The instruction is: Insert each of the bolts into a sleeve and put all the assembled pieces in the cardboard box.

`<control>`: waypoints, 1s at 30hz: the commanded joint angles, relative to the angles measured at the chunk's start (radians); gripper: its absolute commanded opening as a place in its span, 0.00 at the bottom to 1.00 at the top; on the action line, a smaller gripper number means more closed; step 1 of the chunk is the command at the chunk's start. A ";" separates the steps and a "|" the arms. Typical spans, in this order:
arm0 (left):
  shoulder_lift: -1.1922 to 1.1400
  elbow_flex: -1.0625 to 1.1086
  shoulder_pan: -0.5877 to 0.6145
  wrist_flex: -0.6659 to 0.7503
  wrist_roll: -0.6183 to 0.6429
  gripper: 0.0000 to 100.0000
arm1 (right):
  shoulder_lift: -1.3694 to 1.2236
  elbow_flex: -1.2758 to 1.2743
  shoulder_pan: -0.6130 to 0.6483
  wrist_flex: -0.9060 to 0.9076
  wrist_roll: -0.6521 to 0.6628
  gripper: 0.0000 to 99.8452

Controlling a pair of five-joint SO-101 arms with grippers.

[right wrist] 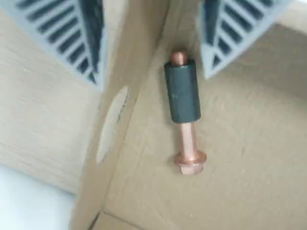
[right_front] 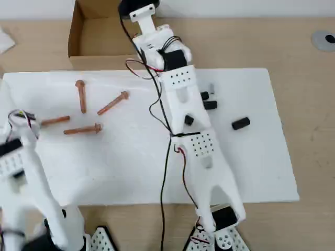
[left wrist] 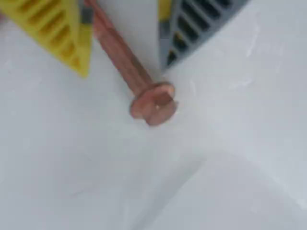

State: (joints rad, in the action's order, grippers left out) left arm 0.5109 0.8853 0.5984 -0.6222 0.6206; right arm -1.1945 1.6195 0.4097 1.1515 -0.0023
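Lying on the brown cardboard box floor, a copper bolt inside a black cylindrical sleeve rests below the right gripper, jaws wide apart. The left gripper, jaws open, straddles a bare copper bolt on the white sheet.
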 commanded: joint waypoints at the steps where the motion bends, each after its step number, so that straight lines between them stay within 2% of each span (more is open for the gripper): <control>1: -0.216 -0.221 -0.011 -0.041 0.048 0.10 | 0.145 0.047 -0.010 0.077 0.005 0.17; 6: -0.377 -0.388 -0.037 -0.098 0.114 0.10 | 0.170 0.045 -0.015 0.144 0.005 0.17; 13: -0.397 -0.422 -0.061 -0.161 0.147 0.10 | 0.168 0.036 -0.015 0.161 0.005 0.17; 22: -0.398 -0.500 -0.100 -0.466 0.325 0.10 | 0.168 -0.025 -0.016 0.161 0.005 0.17; 30: -0.460 -0.555 -0.100 -0.457 0.348 0.10 | 0.168 -0.035 -0.015 0.163 0.005 0.17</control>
State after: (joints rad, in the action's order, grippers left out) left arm 0.0736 0.4158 0.5171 -1.0779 0.9597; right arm -1.1086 1.5858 0.4097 1.3126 -0.0023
